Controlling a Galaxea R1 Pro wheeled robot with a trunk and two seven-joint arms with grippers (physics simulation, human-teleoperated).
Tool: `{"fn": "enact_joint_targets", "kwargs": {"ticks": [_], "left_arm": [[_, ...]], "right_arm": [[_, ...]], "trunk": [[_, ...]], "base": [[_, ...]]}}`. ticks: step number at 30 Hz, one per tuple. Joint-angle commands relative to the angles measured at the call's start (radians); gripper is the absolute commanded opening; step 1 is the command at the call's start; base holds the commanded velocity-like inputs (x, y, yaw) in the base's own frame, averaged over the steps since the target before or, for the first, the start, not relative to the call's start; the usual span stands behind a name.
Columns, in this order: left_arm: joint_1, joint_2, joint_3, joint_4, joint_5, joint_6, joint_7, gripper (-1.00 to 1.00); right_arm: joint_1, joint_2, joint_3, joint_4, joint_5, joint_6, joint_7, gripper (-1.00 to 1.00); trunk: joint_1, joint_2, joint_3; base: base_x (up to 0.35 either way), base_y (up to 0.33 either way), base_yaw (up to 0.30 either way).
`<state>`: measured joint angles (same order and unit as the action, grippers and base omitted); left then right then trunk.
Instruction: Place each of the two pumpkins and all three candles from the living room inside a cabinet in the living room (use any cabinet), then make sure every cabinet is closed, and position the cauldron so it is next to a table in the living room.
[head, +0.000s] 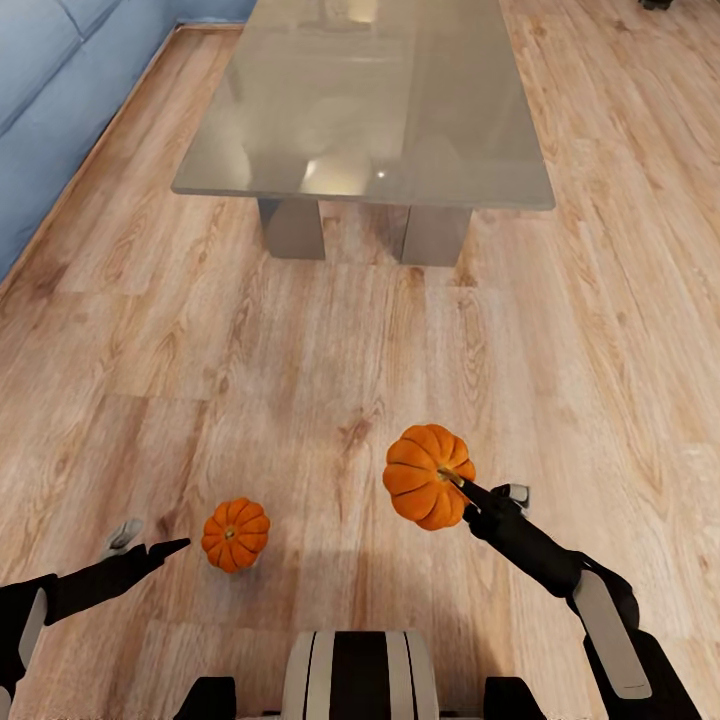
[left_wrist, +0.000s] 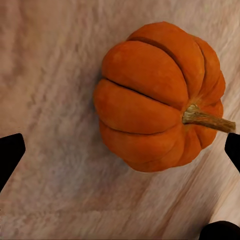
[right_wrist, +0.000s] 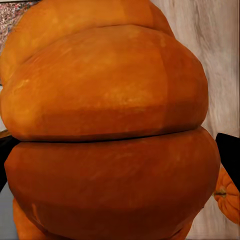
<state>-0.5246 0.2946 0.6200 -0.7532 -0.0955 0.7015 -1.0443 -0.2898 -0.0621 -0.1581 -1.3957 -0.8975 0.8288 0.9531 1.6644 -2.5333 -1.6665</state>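
Our right pincer (head: 458, 490) is closed on the raised pumpkin (head: 428, 476), holding it up off the wooden floor (head: 300, 350) with its stem toward the pincer. In the right wrist view this raised pumpkin (right_wrist: 110, 130) sits very close to the camera, its orange ribs stacked one over another, and a dark fingertip (right_wrist: 229, 155) shows at each side.

Our left pincer (head: 150, 540) hangs low near the floor with its fingers spread apart and nothing between them. Both dark fingers point toward the second pumpkin (head: 236, 534), which sits on the floor just beside them, apart from both. In the left wrist view we look down on this second pumpkin (left_wrist: 160, 97). It is lying with its pale brown stem pointing sideways, and the dark fingertips (left_wrist: 10, 155) stand wide at either side, clear of it. A bit of the same second pumpkin (right_wrist: 229, 197) also shows past the raised one in the right wrist view.

Farther ahead stands the table (head: 370, 110), a low one with a glossy grey-beige top and angled grey legs, well apart from both pumpkins. A blue sofa (head: 50, 90) runs along the left side of the floor. Our trunk (head: 355, 670) shows striped black and white between the arms.
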Motion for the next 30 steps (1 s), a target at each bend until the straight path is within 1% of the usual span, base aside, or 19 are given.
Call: {"fn": "enact_joint_targets", "kwargs": {"ticks": [1, 4, 8, 14, 18, 22, 30], "left_arm": [[0.0, -0.001, 0.0, 0.0, 0.0, 0.0, 0.002, 1.0], [0.0, -0.003, 0.0, -0.001, -0.001, -0.001, 0.005, 1.0], [0.0, -0.003, 0.0, -0.001, -0.001, -0.002, 0.007, 1.0], [0.0, -0.005, -0.002, -0.001, 0.0, -0.004, 0.007, 1.0], [0.0, -0.005, -0.004, -0.001, -0.003, -0.003, 0.009, 1.0], [0.0, -0.005, -0.001, -0.001, -0.002, -0.003, 0.009, 1.0], [0.0, -0.005, -0.003, -0.002, -0.003, -0.003, 0.009, 1.0]], "right_arm": [[0.0, 0.0, 0.012, 0.0, -0.004, 0.002, 0.001, -1.0], [0.0, 0.0, 0.029, 0.0, -0.002, 0.001, 0.0, -1.0], [0.0, 0.001, 0.034, 0.0, -0.002, 0.0, -0.001, -1.0], [0.0, 0.001, 0.035, 0.0, -0.004, 0.0, -0.021, -1.0], [0.0, 0.001, 0.035, 0.0, -0.004, 0.0, -0.025, -1.0], [0.0, 0.001, 0.036, 0.0, -0.004, 0.0, -0.025, -1.0], [0.0, 0.001, 0.036, 0.0, -0.004, 0.0, -0.025, -1.0]], "trunk": [[0.0, 0.0, -0.004], [0.002, -0.001, -0.016], [0.004, -0.002, -0.031], [0.004, -0.002, -0.031], [0.004, -0.002, -0.031], [0.004, -0.002, -0.031], [0.004, -0.002, -0.031]], "base": [[0.0, 0.0, 0.0], [0.0, 0.0, 0.0], [0.0, 0.0, 0.0], [0.0, 0.0, 0.0], [0.024, -0.138, 0.0], [0.009, -0.039, 0.0], [0.103, -0.079, 0.0]]}}
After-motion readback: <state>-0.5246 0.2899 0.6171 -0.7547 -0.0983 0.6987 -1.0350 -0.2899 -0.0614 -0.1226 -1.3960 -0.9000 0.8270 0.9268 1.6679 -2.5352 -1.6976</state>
